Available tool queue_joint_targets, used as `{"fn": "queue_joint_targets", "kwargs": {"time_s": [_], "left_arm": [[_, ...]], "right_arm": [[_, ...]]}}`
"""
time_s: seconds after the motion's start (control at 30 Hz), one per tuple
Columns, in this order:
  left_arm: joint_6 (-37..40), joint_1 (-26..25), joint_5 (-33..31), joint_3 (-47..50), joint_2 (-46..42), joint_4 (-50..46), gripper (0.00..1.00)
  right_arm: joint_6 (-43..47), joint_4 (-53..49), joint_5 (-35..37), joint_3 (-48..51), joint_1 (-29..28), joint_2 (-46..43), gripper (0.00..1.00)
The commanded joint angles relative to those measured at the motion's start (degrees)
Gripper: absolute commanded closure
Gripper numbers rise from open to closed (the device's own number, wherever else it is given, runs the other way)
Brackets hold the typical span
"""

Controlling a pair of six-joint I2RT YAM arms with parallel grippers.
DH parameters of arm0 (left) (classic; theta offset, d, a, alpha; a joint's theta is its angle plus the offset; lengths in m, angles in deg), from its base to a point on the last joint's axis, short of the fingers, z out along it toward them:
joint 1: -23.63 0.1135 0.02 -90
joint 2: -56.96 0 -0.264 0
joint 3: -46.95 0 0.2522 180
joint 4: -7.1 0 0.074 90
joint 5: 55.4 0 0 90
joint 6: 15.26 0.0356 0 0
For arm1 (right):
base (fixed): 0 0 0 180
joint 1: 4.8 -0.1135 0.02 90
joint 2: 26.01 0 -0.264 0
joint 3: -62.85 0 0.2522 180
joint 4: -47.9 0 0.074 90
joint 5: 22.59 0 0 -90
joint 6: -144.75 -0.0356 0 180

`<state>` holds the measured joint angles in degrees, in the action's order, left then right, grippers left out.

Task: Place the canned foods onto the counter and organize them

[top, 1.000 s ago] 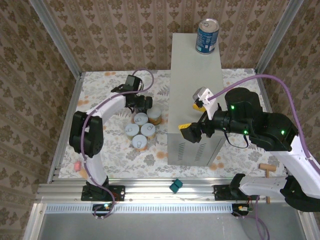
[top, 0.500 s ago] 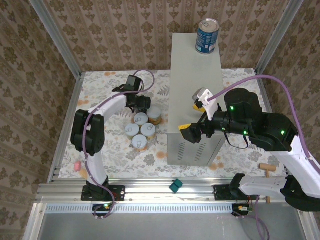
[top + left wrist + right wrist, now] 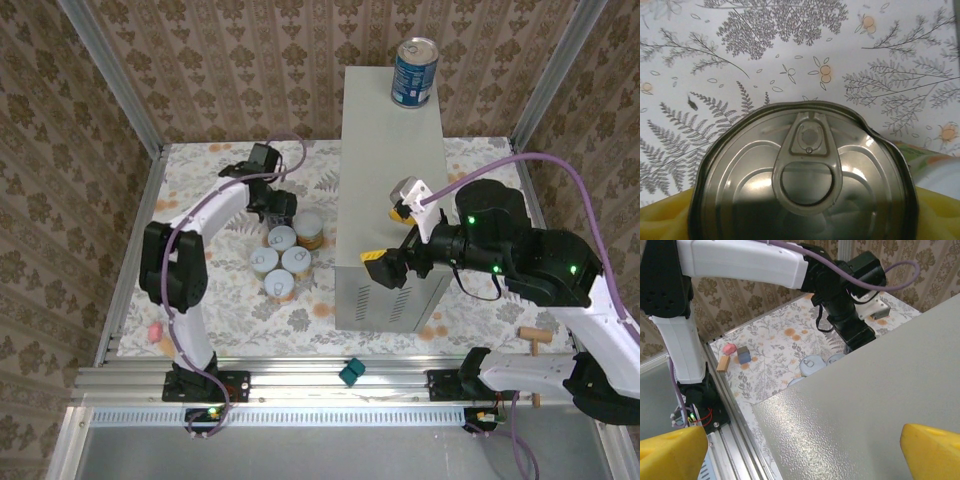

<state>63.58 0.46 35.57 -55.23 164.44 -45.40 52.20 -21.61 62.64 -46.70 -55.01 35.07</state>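
Observation:
A metal-topped can (image 3: 805, 195) with a ring pull stands on the floral floor, and my left gripper (image 3: 805, 220) is shut on it, its yellow fingers (image 3: 670, 220) hugging both sides. From above, that gripper (image 3: 275, 205) hides the can. Several short white-lidded cans (image 3: 283, 262) cluster just in front of it. A blue-labelled can (image 3: 414, 72) stands at the far end of the grey counter (image 3: 390, 130). My right gripper (image 3: 388, 233) hovers open over the counter's near end (image 3: 865, 410), nothing between its yellow fingertips (image 3: 932, 450).
A pink lump (image 3: 155, 331) lies at the floor's left front. A teal block (image 3: 351, 372) sits on the front rail. A wooden piece (image 3: 535, 338) lies at the right. Patterned walls close in the back and both sides.
My left gripper has closed on the metal-topped can behind the cluster. The right arm has shifted slightly over the counter, still open.

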Motion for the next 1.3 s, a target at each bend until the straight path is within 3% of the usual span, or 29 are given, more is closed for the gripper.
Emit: {"fn": "queue_joint_targets", "kwargs": {"time_s": [0.0, 0.6, 0.87, 1.27], "left_arm": [[2.61, 0.24, 1.6, -4.71, -7.72, -3.54, 0.4], [8.05, -0.6, 8.02, -20.65, -19.25, -21.17, 0.4], [9.51, -6.8, 9.07, -30.27, -22.47, -27.0, 0.4], [8.69, -12.94, 19.2, -39.42, -24.59, -27.95, 0.4]], "right_arm": [[0.79, -0.67, 0.83, 0.59, -0.63, -0.87, 0.0], [0.44, 0.74, 2.54, 0.77, -2.23, -1.39, 0.0], [0.01, 1.49, 6.35, 2.69, -2.62, -3.88, 0.0], [-1.28, 2.13, 14.84, 8.8, -2.83, -10.15, 0.0]]}}
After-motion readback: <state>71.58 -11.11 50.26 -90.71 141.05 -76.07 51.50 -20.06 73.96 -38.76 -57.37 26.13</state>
